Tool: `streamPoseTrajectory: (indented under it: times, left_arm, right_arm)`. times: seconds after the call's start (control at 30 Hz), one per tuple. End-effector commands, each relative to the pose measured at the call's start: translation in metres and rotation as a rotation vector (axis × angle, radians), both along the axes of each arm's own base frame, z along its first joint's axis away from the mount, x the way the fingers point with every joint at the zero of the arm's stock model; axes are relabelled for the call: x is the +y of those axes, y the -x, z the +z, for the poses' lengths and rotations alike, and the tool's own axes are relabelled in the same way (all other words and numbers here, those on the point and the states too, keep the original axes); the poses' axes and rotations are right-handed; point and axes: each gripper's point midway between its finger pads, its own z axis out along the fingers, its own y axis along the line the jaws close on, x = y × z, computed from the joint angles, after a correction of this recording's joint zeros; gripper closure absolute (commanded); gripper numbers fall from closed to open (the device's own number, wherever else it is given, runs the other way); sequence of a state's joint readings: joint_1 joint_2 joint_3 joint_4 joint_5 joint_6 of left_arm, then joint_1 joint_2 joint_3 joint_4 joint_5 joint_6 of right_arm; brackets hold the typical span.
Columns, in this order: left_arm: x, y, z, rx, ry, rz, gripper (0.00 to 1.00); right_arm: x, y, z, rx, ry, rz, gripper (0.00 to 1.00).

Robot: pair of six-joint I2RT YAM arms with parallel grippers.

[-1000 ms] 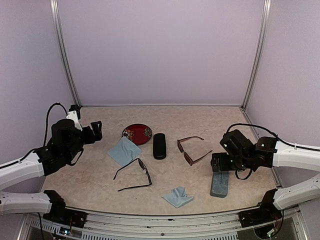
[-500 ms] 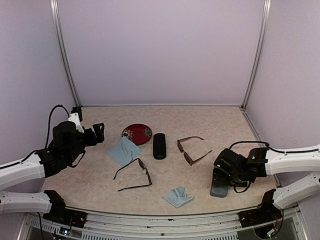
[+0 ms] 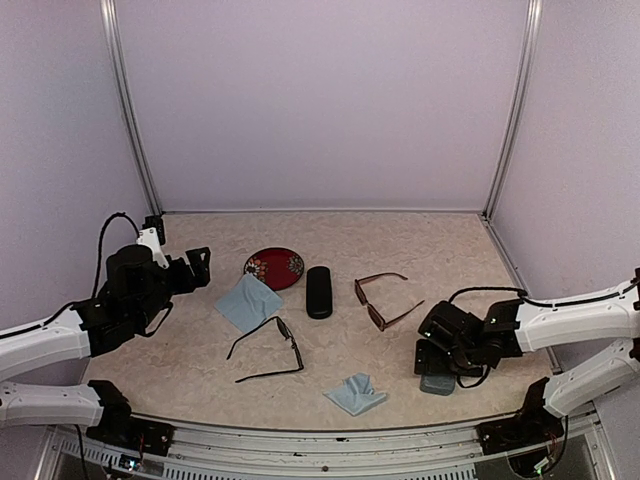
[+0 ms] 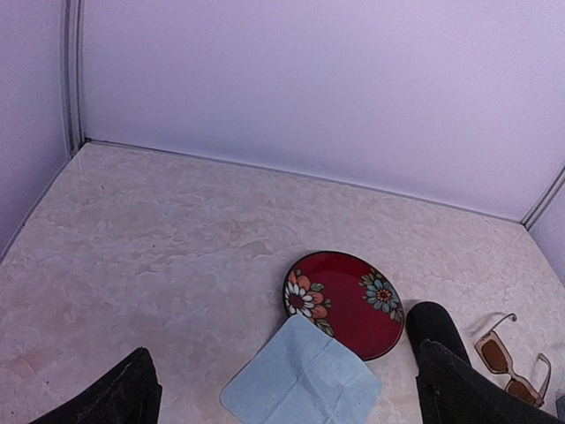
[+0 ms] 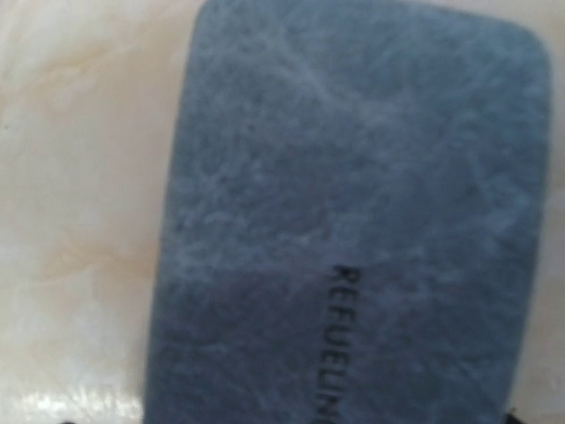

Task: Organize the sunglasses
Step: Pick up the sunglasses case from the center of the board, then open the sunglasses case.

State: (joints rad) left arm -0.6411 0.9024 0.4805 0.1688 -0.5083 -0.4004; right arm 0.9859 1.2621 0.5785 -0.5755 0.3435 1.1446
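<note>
**Lower right of the table: right arm low over the grey-blue case**

At the lower right of the top view, your right fingers (image 3: 429, 356) sit directly over the grey-blue case (image 3: 437, 384). The right wrist view is filled by its felt-like surface and printed lettering. These fingers are wide apart.

Neither pair of sunglasses is held, and both lie unfolded on the table (image 3: 190, 360). The reddish-brown sunglasses (image 3: 385, 300) are just up and left of the right arm. The black sunglasses (image 3: 270, 350) are at lower centre, between two light-blue cloths (image 3: 248, 301). The black case (image 3: 319, 291) and the red floral plate (image 3: 274, 267) are at centre. The left fingers (image 4: 119, 397) are wide apart, holding nothing, high at the left edge.

The step in hand looks like taking hold of the grey-blue case.

- Straddle its narrow width, not its length.
- Centre it between the fingers, since the surface looks soft and may slide on the smooth table.
- Close gently, then check that the case lifts level before you move it.
- Keep your path clear of the reddish-brown pair's thin arms, which would snag easily.
</note>
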Motion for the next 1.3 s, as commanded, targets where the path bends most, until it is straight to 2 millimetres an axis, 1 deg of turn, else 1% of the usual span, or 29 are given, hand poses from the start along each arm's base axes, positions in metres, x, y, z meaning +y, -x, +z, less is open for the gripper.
streamPoseTrajectory:
  times: [0.0, 0.13, 0.27, 0.37, 0.5, 0.6, 0.67, 0.77, 0.83, 0.9, 0.93, 0.97, 1.03, 1.1, 1.17, 1.27]
  left_arm:
    - [-0.003, 0.001, 0.003, -0.018, 0.02, -0.009, 0.01]
    - [-0.004, 0.0, 0.003, -0.015, 0.015, -0.014, 0.01]
    - [-0.005, 0.001, 0.002, -0.012, 0.01, -0.021, 0.01]
    - [-0.008, 0.001, 0.001, -0.011, 0.004, -0.036, 0.01]
    - [-0.015, 0.002, 0.003, -0.019, -0.001, -0.071, 0.01]
    - [-0.028, 0.004, 0.005, -0.034, -0.01, -0.133, 0.01]
    - [-0.04, 0.005, 0.008, -0.045, -0.008, -0.19, 0.01]
    - [-0.066, 0.009, 0.015, -0.066, -0.016, -0.297, 0.01]
    - [-0.086, 0.014, 0.019, -0.086, -0.023, -0.372, 0.01]
    - [-0.107, 0.02, 0.023, -0.105, -0.02, -0.457, 0.01]
    - [-0.12, 0.024, 0.022, -0.103, -0.015, -0.518, 0.01]
    - [-0.129, 0.028, 0.024, -0.11, -0.006, -0.564, 0.01]
    - [-0.147, 0.036, 0.027, -0.121, 0.019, -0.654, 0.01]
    - [-0.161, 0.043, 0.029, -0.131, 0.042, -0.737, 0.01]
    - [-0.172, 0.052, 0.034, -0.151, 0.065, -0.814, 0.01]
    - [-0.184, 0.063, 0.04, -0.183, 0.082, -0.912, 0.01]
  right_arm:
    - [0.004, -0.001, -0.009, 0.006, -0.025, 0.013, 0.04]
    - [0.001, -0.004, -0.012, 0.006, -0.019, 0.02, 0.12]
    - [-0.001, -0.012, -0.004, -0.019, 0.019, 0.038, 0.23]
    - [-0.004, -0.019, 0.007, -0.041, 0.061, 0.06, 0.33]
    - [-0.005, -0.028, 0.023, -0.077, 0.069, 0.094, 0.44]
    - [0.01, -0.039, 0.051, -0.161, 0.032, 0.188, 0.51]
    - [0.024, -0.047, 0.078, -0.235, -0.003, 0.27, 0.55]
    - [0.052, -0.055, 0.112, -0.323, -0.051, 0.417, 0.57]
    - [0.078, -0.06, 0.136, -0.399, -0.079, 0.57, 0.57]
    - [0.105, -0.063, 0.154, -0.451, -0.114, 0.703, 0.57]
    - [0.119, -0.064, 0.162, -0.472, -0.134, 0.762, 0.58]
    - [0.138, -0.064, 0.175, -0.494, -0.176, 0.835, 0.58]
    - [0.165, -0.063, 0.191, -0.537, -0.231, 0.955, 0.59]
    - [0.189, -0.061, 0.199, -0.577, -0.278, 1.063, 0.6]
    - [0.207, -0.059, 0.21, -0.622, -0.313, 1.152, 0.6]
    - [0.227, -0.054, 0.222, -0.655, -0.373, 1.251, 0.61]
